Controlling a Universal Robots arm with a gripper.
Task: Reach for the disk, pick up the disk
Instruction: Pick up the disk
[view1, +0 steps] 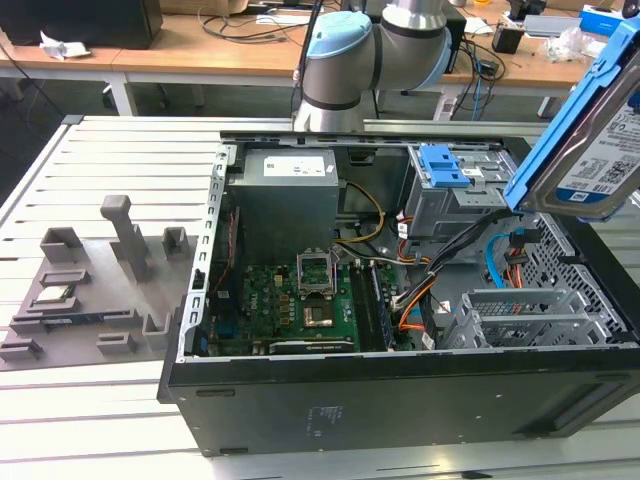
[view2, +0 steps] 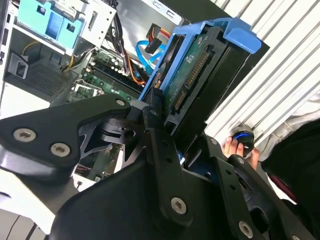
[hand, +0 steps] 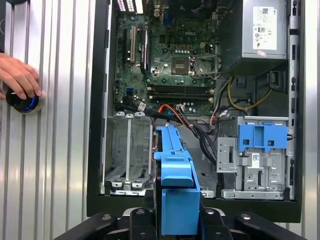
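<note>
The disk (view1: 590, 130) hangs tilted in the air above the open computer case, at the exterior view's right. Its blue plastic frame runs along the edges and a white-and-blue label faces the camera. In the second wrist view my gripper (view2: 167, 127) is shut on the disk (view2: 195, 85), whose green circuit-board side and connector show. In the first wrist view the disk (hand: 175, 185) appears edge-on between the black fingers (hand: 142, 217), well above the case's drive bay.
The open case (view1: 400, 400) holds a motherboard (view1: 290, 300), a power supply (view1: 290, 190), loose orange and blue cables, and a drive cage with a blue latch piece (hand: 262, 136). A grey fixture plate (view1: 90, 290) lies beside it. A person's hand (hand: 17, 75) rests on a round blue-lit device.
</note>
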